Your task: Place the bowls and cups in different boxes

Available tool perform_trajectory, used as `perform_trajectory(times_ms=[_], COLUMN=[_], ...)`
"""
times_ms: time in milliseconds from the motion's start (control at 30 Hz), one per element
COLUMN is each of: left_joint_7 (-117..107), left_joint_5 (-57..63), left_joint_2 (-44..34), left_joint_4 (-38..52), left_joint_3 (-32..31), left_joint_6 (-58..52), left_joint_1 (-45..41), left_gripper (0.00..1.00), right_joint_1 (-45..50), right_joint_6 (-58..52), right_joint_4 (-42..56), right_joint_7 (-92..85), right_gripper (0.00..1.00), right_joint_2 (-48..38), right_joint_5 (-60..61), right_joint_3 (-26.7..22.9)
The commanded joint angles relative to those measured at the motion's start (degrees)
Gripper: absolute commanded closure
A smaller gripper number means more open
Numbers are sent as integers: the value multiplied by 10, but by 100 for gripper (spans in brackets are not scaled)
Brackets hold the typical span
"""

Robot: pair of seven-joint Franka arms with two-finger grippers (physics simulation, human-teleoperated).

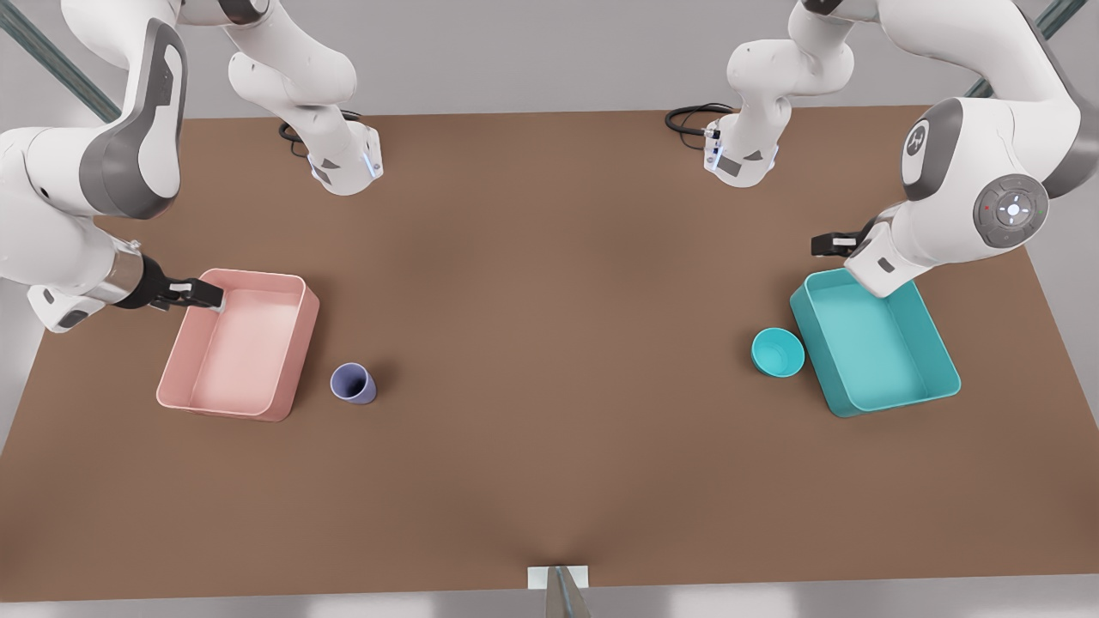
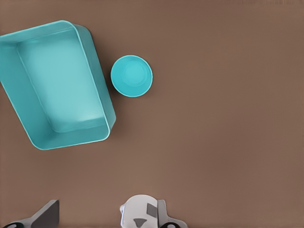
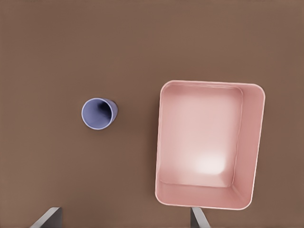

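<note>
Standing beside pink bin [image 1: 296, 343], cup [image 1: 353, 383]; bowl [image 1: 778, 352] beside teal bin [image 1: 816, 343].

Even, soft overhead light on the matte brown surface [image 1: 549, 343]; the small lavender tapered cup [image 1: 353, 383] casts a faint short shadow. Some glare on the pink bin's floor, everything in focus.

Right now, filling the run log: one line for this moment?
bowl beside teal box | cup beside pink box | both boxes empty | nothing held

A teal box [image 2: 33, 114] lies empty on the brown tabletop [image 2: 218, 133], and a round teal bowl [image 2: 131, 76] (upright, also empty) stands just beside one of its long walls.
</note>
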Motion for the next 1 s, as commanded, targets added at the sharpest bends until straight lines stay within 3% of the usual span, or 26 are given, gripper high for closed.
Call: perform_trajectory(times_ms=[0,100,233,333,367,400,500,633,833,967], left_joint_7=[-10,-10,-10,-10,-11,-15,-30,-28,-29,-33], left_joint_5=[0,0,0,3,10,85,96,131,131,131], left_joint_2=[-1,-1,-1,11,34,85,178,211,233,253], left_joint_4=[0,0,0,0,-4,-49,-66,-173,-260,-272], left_joint_3=[0,0,0,0,0,0,0,4,25,29], left_joint_6=[1,1,3,6,40,161,316,478,512,513], left_joint_1=[0,0,0,-3,-22,-73,-74,-75,-61,-58], left_gripper=[0,0,0,0,0,0,0,0,0,0], right_joint_1=[0,22,98,102,101,95,101,109,102,102], right_joint_6=[5,20,131,195,203,214,263,317,404,432], right_joint_4=[0,4,25,22,20,9,-37,-92,-174,-195], right_joint_7=[0,23,38,39,39,39,56,73,72,72], right_gripper=[0,0,0,0,0,0,0,0,0,0], right_joint_2=[-1,15,117,158,170,175,177,188,173,183], right_joint_5=[0,6,-1,5,6,7,13,22,22,37], right_joint_3=[0,0,0,1,0,0,-1,0,0,0])
